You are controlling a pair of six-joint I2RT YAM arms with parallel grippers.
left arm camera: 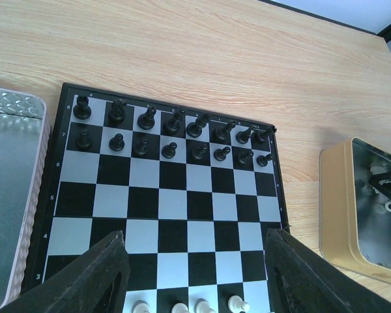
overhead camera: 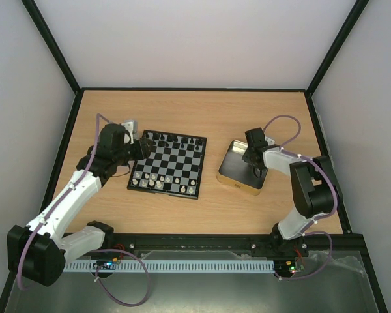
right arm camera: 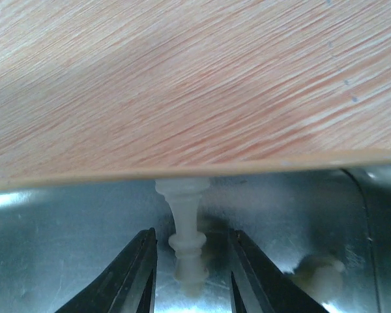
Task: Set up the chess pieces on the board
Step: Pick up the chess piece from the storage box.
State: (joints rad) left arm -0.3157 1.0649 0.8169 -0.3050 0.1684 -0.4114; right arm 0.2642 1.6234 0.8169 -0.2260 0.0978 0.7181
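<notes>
Tin floor (right arm camera: 65,222): white chess piece (right arm camera: 184,228) between right gripper (right arm camera: 192,238) fingers (right arm camera: 133,277), touching neither.

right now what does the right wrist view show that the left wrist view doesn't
Only the right wrist view: a close look at the right claw's fingers either side of a white chess piece with gaps showing, and a second white piece close by.

Only the left wrist view: the board, two rows of black pieces at its far side, a few white pieces at its near edge, a grey tray at the picture's left, and the open left claw.

Both: the tin with the right claw in it and the wooden table.
</notes>
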